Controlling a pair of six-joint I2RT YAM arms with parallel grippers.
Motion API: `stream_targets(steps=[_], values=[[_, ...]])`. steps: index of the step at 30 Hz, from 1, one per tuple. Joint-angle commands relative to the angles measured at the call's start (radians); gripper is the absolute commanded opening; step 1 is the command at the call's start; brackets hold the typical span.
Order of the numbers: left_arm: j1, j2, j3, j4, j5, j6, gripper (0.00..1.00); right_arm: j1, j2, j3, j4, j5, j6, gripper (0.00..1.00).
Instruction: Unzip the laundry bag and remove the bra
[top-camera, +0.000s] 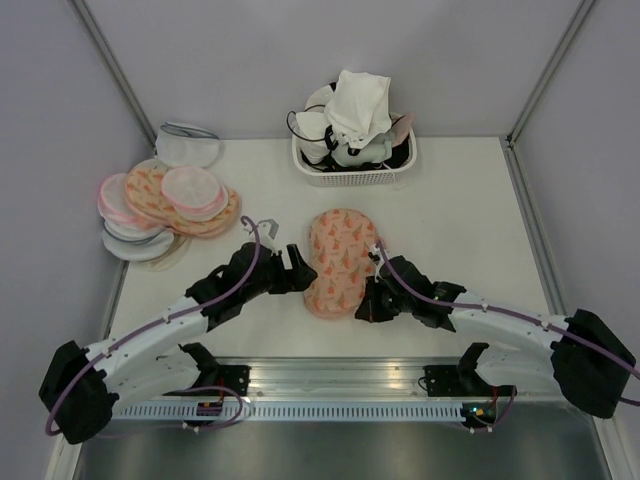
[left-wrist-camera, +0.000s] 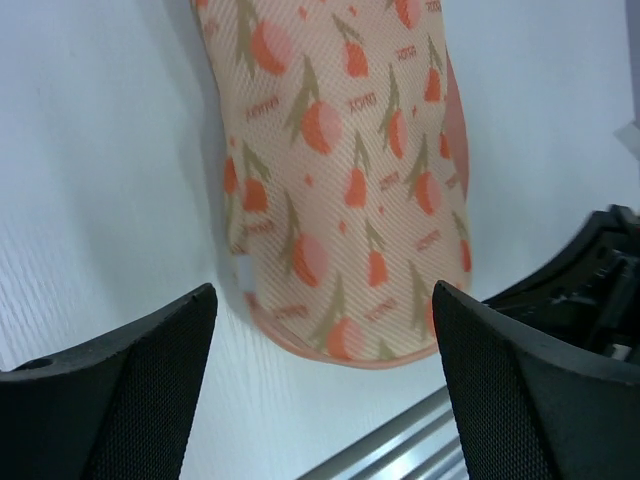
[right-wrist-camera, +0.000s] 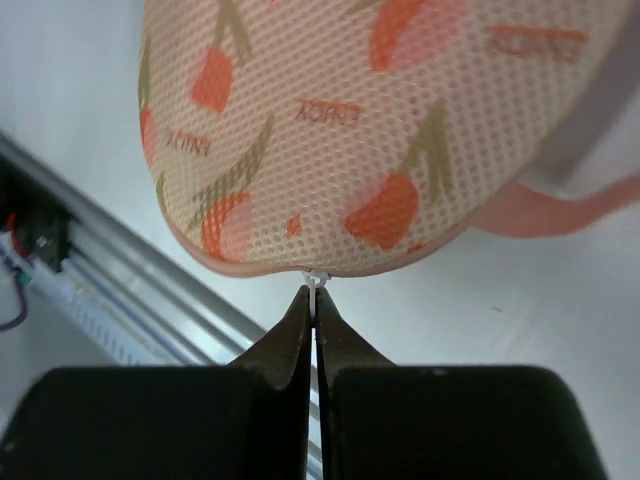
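The laundry bag (top-camera: 340, 260) lies in the middle of the table, a peach mesh pouch with an orange flower print and pink zip edging. My left gripper (top-camera: 298, 268) hovers open at its left edge; in the left wrist view its wide-apart fingers frame the bag's (left-wrist-camera: 340, 180) near end, empty (left-wrist-camera: 322, 295). My right gripper (top-camera: 368, 300) sits at the bag's near right edge. In the right wrist view it is shut (right-wrist-camera: 313, 295) on the small white zip pull (right-wrist-camera: 316, 277) at the bag's (right-wrist-camera: 370, 130) seam. The bra is hidden.
A white basket (top-camera: 350, 177) of garments, topped by a white cloth (top-camera: 360, 100), stands at the back. A pile of similar pouches (top-camera: 170, 200) lies at the left, with a white pouch (top-camera: 188, 145) behind it. A metal rail (top-camera: 340, 375) runs along the near edge.
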Motion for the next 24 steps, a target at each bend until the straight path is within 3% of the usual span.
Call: stream_targets(steps=[1, 5, 10, 20, 24], values=[[-0.018, -0.118, -0.110, -0.021, 0.001, -0.182, 0.91, 0.009, 0.103, -0.014, 0.329, -0.342, -0.015, 0.01], [-0.040, -0.196, -0.187, 0.002, 0.101, -0.313, 0.94, 0.019, 0.230, 0.006, 0.443, -0.359, -0.012, 0.00], [-0.098, -0.244, -0.262, 0.040, 0.099, -0.475, 0.95, 0.021, 0.341, 0.057, 0.585, -0.373, 0.013, 0.01], [-0.149, -0.187, -0.321, 0.129, -0.077, -0.638, 0.95, 0.068, 0.448, 0.123, 0.707, -0.394, 0.040, 0.00], [-0.150, -0.189, -0.356, 0.152, -0.213, -0.696, 0.88, 0.104, 0.433, 0.135, 0.666, -0.396, 0.011, 0.01]])
